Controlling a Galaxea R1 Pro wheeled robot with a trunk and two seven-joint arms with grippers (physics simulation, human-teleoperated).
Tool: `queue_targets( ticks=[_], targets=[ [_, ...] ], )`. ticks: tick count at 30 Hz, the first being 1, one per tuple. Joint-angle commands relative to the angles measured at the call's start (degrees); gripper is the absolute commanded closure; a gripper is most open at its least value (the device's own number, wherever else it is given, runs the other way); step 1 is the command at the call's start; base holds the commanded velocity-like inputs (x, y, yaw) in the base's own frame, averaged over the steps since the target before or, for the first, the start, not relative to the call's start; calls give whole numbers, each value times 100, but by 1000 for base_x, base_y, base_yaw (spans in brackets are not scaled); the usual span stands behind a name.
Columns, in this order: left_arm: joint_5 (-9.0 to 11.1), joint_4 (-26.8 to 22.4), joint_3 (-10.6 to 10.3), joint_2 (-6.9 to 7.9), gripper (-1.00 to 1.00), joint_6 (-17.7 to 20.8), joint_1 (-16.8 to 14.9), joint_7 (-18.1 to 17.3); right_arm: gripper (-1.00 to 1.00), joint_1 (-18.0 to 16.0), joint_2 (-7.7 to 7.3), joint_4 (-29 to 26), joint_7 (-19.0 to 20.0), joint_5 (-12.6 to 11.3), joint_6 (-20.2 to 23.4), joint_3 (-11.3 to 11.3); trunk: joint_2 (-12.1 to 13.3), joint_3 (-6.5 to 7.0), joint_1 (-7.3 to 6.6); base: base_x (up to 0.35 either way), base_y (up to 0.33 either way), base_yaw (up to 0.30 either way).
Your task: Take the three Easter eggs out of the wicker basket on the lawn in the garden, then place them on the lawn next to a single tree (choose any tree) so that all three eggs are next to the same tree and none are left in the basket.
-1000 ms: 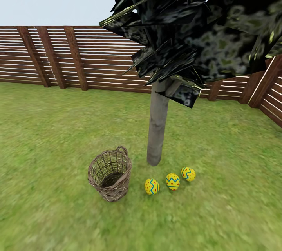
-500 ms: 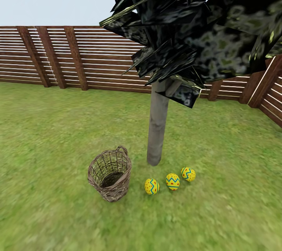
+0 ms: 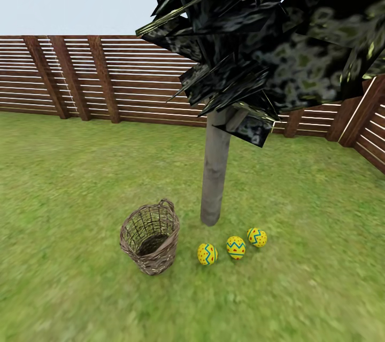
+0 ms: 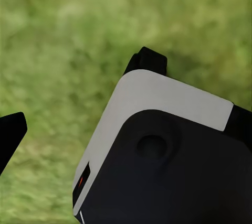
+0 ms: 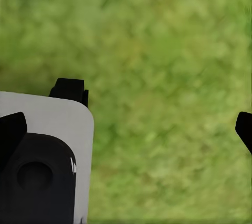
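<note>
Nothing has moved since earlier: three Easter eggs (image 3: 207, 254) (image 3: 236, 247) (image 3: 257, 236) beside tree (image 3: 215, 176), wicker basket (image 3: 150, 237) empty. Both arms' fingers spread wide, holding nothing. Risk: base bumping eggs away.

You face the tree (image 3: 215, 181) on the lawn (image 3: 64, 181). The three Easter eggs (image 3: 236, 247) lie in a row on the grass just in front of the trunk's foot and slightly to its right. The wicker basket (image 3: 150, 238) stands upright to the left of the eggs, near the trunk. The fence (image 3: 107, 80) runs behind them all, turning a corner at the right.
</note>
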Motion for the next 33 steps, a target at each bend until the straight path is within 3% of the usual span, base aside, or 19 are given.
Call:
queue_targets(
  ticks=[1, 33],
  targets=[
    [32, -4, -34, 3, -100, 20, -2, -11, -100, -7, -6, 22, -8, 31, -30, -42, -3, -5, 0, 0, 0, 0],
    [32, -4, -34, 3, -100, 20, -4, -11, -100, -7, -6, 22, -7, 31, -30, -41, -3, -5, 0, 0, 0, 0]
  ],
)
